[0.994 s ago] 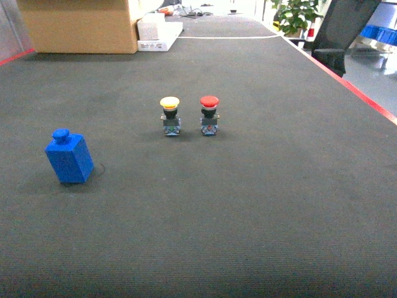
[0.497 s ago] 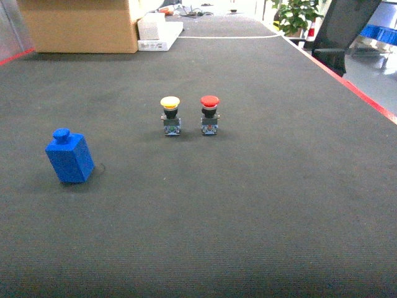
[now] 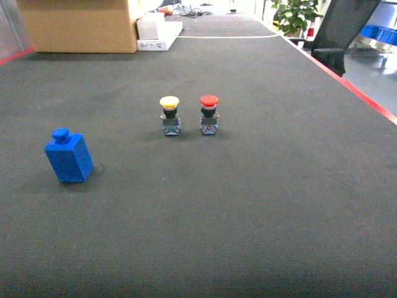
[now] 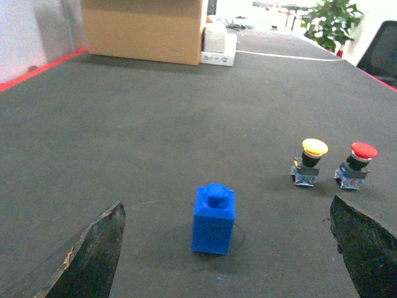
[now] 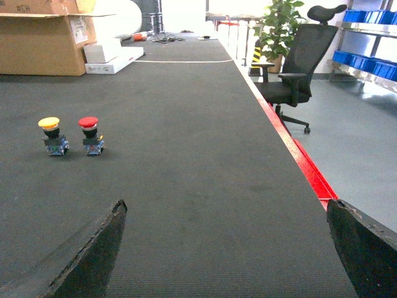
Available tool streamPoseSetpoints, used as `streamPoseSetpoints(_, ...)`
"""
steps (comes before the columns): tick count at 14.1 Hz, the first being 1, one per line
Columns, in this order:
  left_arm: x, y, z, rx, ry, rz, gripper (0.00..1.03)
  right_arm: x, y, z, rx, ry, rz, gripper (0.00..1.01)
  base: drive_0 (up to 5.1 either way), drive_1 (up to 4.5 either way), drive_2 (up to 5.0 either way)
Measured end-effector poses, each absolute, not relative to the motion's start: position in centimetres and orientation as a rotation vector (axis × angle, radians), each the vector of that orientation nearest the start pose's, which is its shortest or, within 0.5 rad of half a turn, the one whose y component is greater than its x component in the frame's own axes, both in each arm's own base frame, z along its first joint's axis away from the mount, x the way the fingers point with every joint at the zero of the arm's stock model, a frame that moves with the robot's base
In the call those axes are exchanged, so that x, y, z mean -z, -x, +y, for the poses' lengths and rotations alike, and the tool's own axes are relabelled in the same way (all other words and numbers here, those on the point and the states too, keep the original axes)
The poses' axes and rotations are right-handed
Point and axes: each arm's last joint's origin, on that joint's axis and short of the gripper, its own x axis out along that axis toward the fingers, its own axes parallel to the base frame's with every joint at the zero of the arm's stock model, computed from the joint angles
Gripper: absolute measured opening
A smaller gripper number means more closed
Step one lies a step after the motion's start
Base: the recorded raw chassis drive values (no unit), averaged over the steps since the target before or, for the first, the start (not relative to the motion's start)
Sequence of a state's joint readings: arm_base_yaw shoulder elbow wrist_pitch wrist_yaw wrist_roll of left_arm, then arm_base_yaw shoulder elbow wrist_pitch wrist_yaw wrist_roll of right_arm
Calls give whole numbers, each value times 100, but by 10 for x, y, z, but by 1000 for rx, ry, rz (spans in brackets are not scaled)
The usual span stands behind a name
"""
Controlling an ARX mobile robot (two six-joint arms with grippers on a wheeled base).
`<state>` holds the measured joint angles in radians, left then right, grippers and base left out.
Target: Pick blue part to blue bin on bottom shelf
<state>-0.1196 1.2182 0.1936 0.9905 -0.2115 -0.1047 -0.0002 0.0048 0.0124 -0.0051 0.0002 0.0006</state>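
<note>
Upright, blue part (image 4: 214, 219) sits between wide-spread left claw (image 4: 226, 248) fingers; right claw (image 5: 226, 248) seemingly wide too.

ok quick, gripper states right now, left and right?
Left gripper: open, empty, fingers spread on either side of the blue part, not touching it.
Right gripper: open, empty, nothing between its fingers.

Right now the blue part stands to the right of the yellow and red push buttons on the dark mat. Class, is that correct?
No. The blue part stands left of the yellow push button and red push button, as the head view shows; all are on the dark mat.
</note>
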Motion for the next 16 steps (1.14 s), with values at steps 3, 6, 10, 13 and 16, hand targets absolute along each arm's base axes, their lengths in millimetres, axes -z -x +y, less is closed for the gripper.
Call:
streamPoseSetpoints(3,-131,-253,-29,-52,65,193,98,-167,-97,0,0,0,-3,98,0,0,0)
streamPoseSetpoints(6,-112,-291,-27,-49,52,202,98,-167,-97,0,0,-1,-3,98,0,0,0)
streamPoseSetpoints(10,-89,-332,-23,-69,38,240,98,-167,-97,0,0,0,-3,98,0,0,0)
streamPoseSetpoints(13,-76,-355,-21,-88,38,274,98,-167,-97,0,0,0,-3,98,0,0,0)
streamPoseSetpoints(16,-71,-366,-21,-108,45,287,98,-167,-97,0,0,-1,-2,98,0,0,0)
